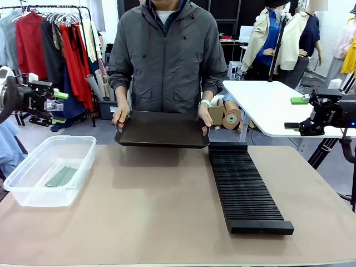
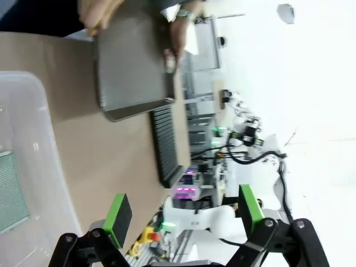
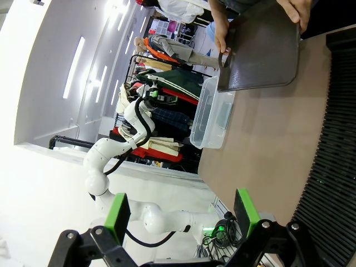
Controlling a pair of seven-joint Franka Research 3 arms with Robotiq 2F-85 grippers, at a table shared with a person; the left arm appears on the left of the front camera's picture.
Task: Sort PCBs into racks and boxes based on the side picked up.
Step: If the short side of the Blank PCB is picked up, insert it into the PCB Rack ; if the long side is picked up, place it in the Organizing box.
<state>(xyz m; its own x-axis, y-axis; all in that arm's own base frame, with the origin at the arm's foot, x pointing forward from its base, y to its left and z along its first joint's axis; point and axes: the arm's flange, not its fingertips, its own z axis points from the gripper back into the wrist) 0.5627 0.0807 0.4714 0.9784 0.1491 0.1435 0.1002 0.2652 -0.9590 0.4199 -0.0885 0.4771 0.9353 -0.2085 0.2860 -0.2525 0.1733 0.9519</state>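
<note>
A clear plastic box (image 1: pixel 50 169) stands at the table's left, with grey-green PCBs (image 1: pixel 62 176) lying flat on its floor. The PCBs (image 2: pixel 11 192) show dotted in the left wrist view, inside the box (image 2: pixel 33 167). A long black ribbed rack (image 1: pixel 245 189) lies right of centre, its slots bare. My left gripper (image 1: pixel 60 108) hangs open off the table's left edge, above the box. My right gripper (image 1: pixel 296 113) hangs open past the right edge, higher than the rack (image 3: pixel 334 139). In both wrist views the green pads (image 2: pixel 118 218) (image 3: pixel 118 214) stand wide apart with nothing between them.
A person in a grey jacket stands at the far side and holds a flat black tray (image 1: pixel 162 129) by both ends, just above the table's far edge. A white table (image 1: pixel 272 103) stands behind at right, a clothes rail (image 1: pixel 50 39) behind at left.
</note>
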